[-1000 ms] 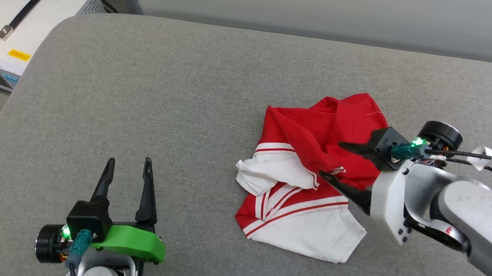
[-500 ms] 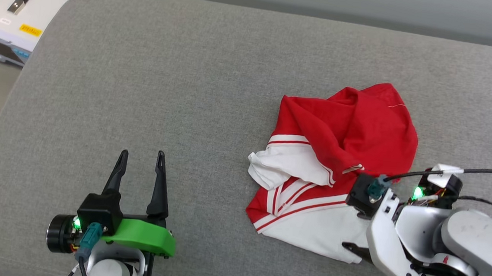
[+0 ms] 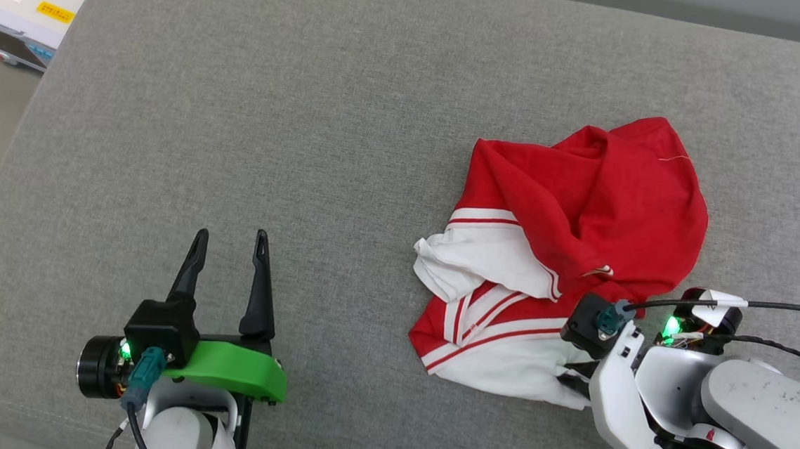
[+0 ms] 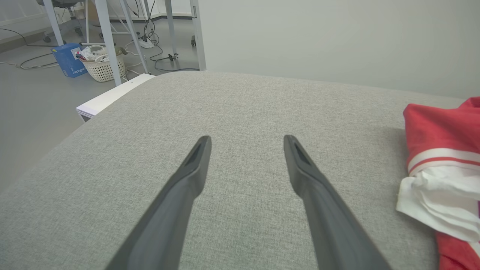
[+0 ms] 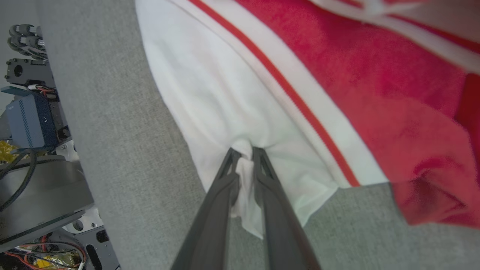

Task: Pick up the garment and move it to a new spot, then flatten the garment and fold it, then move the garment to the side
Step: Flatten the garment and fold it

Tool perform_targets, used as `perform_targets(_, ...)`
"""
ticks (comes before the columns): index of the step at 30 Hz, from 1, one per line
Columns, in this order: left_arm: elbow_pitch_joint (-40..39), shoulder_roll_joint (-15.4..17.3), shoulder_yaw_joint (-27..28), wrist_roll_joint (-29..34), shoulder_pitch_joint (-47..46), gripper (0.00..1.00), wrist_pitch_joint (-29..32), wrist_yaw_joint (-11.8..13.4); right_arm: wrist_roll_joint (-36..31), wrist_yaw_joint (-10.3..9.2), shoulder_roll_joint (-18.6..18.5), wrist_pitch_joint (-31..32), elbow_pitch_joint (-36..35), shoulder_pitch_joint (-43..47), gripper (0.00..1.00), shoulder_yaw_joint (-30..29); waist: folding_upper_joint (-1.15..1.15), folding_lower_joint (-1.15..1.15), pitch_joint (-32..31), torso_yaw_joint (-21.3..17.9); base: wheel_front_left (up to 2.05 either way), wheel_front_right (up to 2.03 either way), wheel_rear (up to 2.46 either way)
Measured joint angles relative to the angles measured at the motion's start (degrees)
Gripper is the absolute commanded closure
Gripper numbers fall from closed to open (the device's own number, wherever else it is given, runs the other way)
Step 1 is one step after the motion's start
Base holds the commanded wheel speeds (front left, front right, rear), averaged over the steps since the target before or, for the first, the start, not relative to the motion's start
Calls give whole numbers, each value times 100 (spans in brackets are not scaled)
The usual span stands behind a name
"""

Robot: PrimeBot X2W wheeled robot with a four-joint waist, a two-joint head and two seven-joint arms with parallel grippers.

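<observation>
Right gripper [image 5: 243,153] pinches a thin white sleeve fold of the crumpled red-and-white jersey T-shirt [image 3: 587,209], heaped just ahead of its fingers. Left gripper [image 4: 247,139] is spread and idle, shirt off to its right. Bite looks shallow, maybe one layer, so the fabric may slip out on lifting.

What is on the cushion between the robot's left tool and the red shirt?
Nothing: just bare grey cushion lies between the open left tool and the red shirt. The head view shows it, and the left wrist view too.

Red garment [image 3: 606,197], white red-striped sleeves [image 3: 502,372], grey cushion [image 3: 307,140].
</observation>
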Motion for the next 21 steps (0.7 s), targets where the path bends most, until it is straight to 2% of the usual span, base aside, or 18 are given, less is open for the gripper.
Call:
perform_targets(5, 35, -1, 99, 24, 52, 0, 0, -5, 38, 4, -45, -755, -90, -5, 100, -93, 0, 0, -218, -70, 0, 0, 0)
perform_targets(9, 20, 0, 208, 74, 227, 0, 0, -14, 102, 4, -458, -1120, -439, 139, 100, -671, 0, 0, -479, -205, 0, 0, 0)
perform_targets(16, -42, -1, 292, 188, 399, 0, 0, -57, 315, 3, -1234, -1213, -600, 1113, 100, -1840, 0, 0, -759, -584, 0, 0, 0)
perform_targets(21, -54, -1, 304, 216, 402, 0, 0, -68, 499, 3, -1403, -1203, -136, 1864, 100, -2482, 0, 0, -835, -803, 0, 0, 0)
